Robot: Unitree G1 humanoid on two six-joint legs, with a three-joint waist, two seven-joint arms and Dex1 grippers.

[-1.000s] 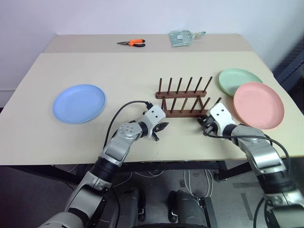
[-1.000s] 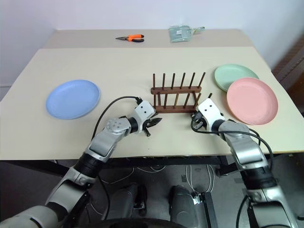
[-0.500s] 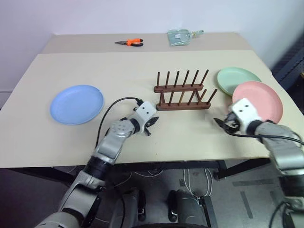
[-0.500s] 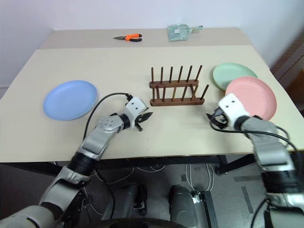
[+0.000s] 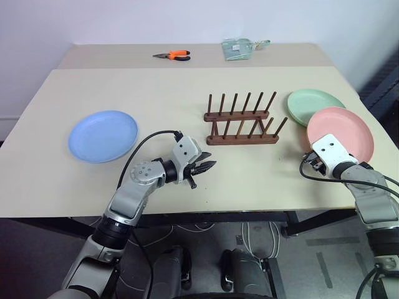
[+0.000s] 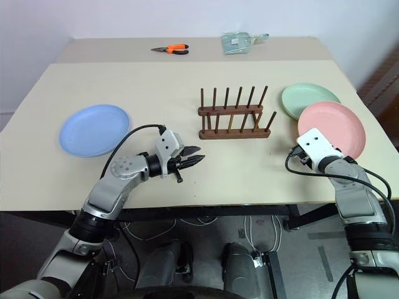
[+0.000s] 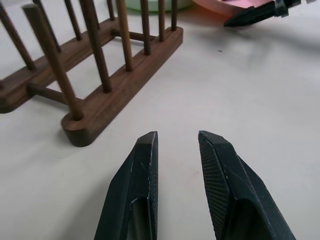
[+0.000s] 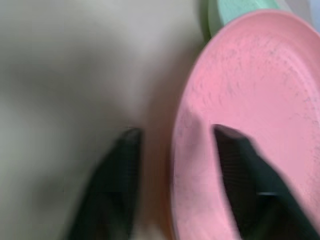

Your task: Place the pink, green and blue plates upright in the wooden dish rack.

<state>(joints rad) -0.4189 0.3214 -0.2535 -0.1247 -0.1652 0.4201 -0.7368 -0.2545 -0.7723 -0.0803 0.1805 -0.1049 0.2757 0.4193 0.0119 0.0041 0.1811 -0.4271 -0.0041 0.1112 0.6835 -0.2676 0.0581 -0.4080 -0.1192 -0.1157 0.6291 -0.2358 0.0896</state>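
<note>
Right wrist view showed my right gripper [image 8: 172, 145] with fingers apart, straddling the near rim of the pink plate [image 8: 250, 100], nothing held yet. The plate lay flat, right of the wooden dish rack [image 5: 242, 120]; the left gripper [image 5: 204, 168], narrowly parted and empty, was farther away.

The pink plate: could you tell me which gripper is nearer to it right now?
Right. The right gripper straddles the near rim of the pink plate, fingers open. The left gripper hovers over the table in front of the wooden dish rack.

Three plates [image 5: 103, 135], one rack [image 5: 242, 129], one pliers [image 5: 172, 56], one packet [image 5: 238, 49].
</note>
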